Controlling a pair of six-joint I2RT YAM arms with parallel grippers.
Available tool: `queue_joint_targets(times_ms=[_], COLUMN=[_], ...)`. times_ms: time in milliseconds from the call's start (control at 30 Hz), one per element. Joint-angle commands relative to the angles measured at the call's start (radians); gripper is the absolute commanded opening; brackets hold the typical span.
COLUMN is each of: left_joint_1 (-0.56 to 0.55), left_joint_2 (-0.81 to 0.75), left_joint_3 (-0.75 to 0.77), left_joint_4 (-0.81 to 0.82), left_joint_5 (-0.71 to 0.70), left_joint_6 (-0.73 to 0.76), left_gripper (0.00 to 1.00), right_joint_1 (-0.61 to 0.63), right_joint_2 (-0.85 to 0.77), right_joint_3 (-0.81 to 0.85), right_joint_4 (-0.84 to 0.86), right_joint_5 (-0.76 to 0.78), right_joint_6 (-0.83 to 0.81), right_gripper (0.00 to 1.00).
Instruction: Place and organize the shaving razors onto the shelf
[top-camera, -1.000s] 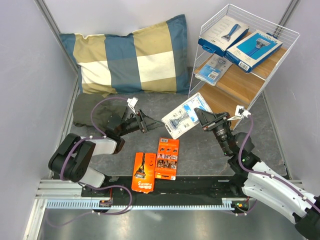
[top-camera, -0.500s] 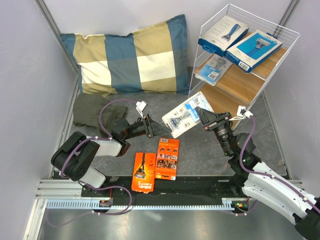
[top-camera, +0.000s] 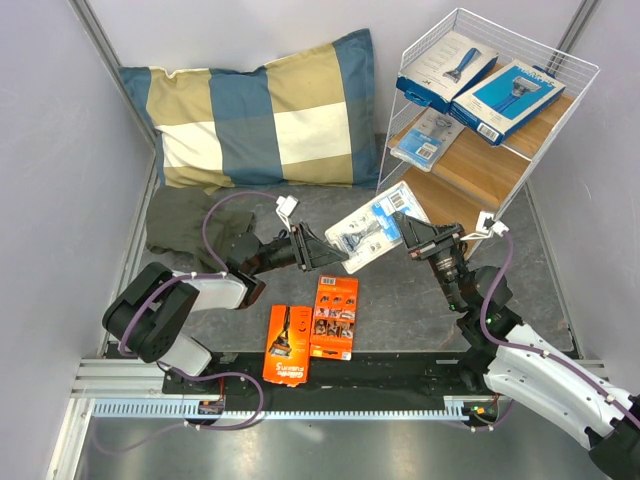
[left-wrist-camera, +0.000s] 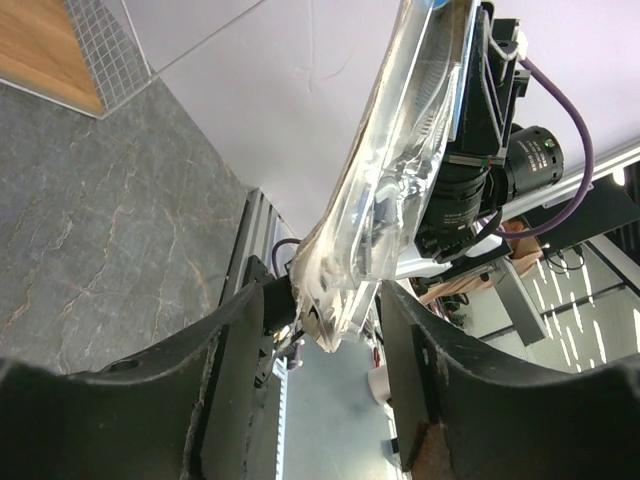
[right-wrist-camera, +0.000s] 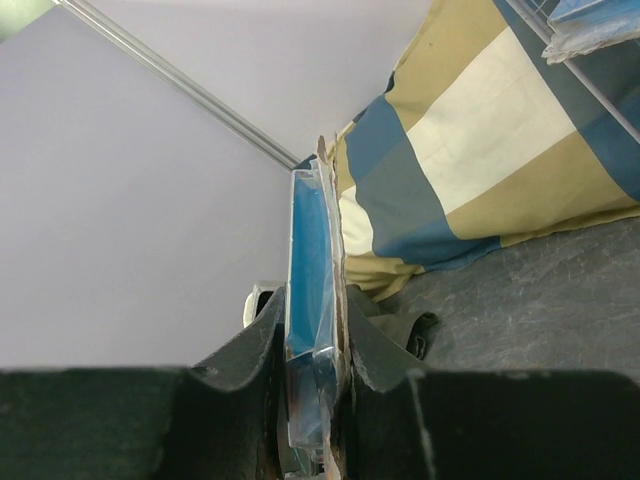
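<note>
My right gripper (top-camera: 408, 236) is shut on a clear blister pack (top-camera: 373, 230) and holds it in the air above the table, in front of the shelf (top-camera: 548, 150). In the right wrist view the pack (right-wrist-camera: 312, 270) stands edge-on between the pads. My left gripper (top-camera: 322, 250) is open, its fingers on either side of the pack's lower left corner; in the left wrist view the pack's tip (left-wrist-camera: 350, 290) hangs between the spread fingers (left-wrist-camera: 232, 390). Two blue boxes (top-camera: 447, 68) (top-camera: 505, 98) lie on the top board, another blister pack (top-camera: 425, 138) on the middle board. Two orange cards (top-camera: 288, 343) (top-camera: 334, 316) lie on the table near the bases.
A blue-and-tan checked pillow (top-camera: 265, 110) leans at the back left, with a dark cloth (top-camera: 185, 225) in front of it. The shelf's lower board (top-camera: 470, 195) is bare wood. Grey walls close in both sides.
My left gripper has moved right, up to the held blister pack, and its open fingers now straddle the pack's corner. The right gripper has kept its hold, shifting slightly.
</note>
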Motion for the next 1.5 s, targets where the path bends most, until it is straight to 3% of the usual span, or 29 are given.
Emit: queue_joint_targets(times_ms=[0, 467, 600, 700, 833, 1000, 1100, 1167, 1200, 1300, 1467], left_joint_1=[-0.014, -0.054, -0.054, -0.054, -0.054, -0.054, -0.054, -0.054, -0.054, -0.054, -0.054], left_joint_2=[-0.019, -0.062, -0.075, -0.076, -0.073, -0.062, -0.056, -0.053, -0.053, -0.053, -0.041], left_joint_3=[0.062, 0.126, 0.132, 0.131, 0.119, 0.115, 0.118, 0.117, 0.117, 0.117, 0.12], left_joint_4=[0.367, 0.367, 0.367, 0.367, 0.367, 0.364, 0.353, 0.346, 0.335, 0.303, 0.277], left_joint_5=[-0.014, 0.017, 0.023, 0.029, 0.031, 0.04, 0.053, 0.055, 0.055, 0.04, 0.008], left_joint_6=[-0.024, -0.004, -0.007, -0.014, -0.017, -0.018, -0.018, -0.014, -0.012, -0.003, 0.002], left_gripper=[0.56, 0.51, 0.28, 0.22, 0.21, 0.03, 0.02, 0.02, 0.02, 0.02, 0.02], right_joint_1=[0.003, 0.003, 0.003, 0.003, 0.003, 0.003, 0.003, 0.001, 0.003, 0.001, 0.003], right_joint_2=[-0.003, -0.001, -0.007, -0.024, -0.053, -0.085, -0.098, -0.101, -0.102, -0.102, -0.13], right_joint_3=[0.007, -0.025, -0.033, -0.039, -0.045, -0.048, -0.047, -0.045, -0.038, -0.03, -0.024], right_joint_4=[0.054, 0.08, 0.08, 0.076, 0.063, 0.042, 0.034, 0.027, 0.017, -0.007, -0.053], right_joint_5=[-0.024, -0.039, -0.038, -0.021, 0.004, 0.024, 0.03, 0.034, 0.037, 0.039, 0.05], right_joint_6=[0.028, 0.072, 0.082, 0.083, 0.08, 0.072, 0.069, 0.066, 0.066, 0.066, 0.054], right_gripper=[0.09, 0.13, 0.13, 0.13, 0.13, 0.13, 0.14, 0.19, 0.31, 0.51, 0.75])
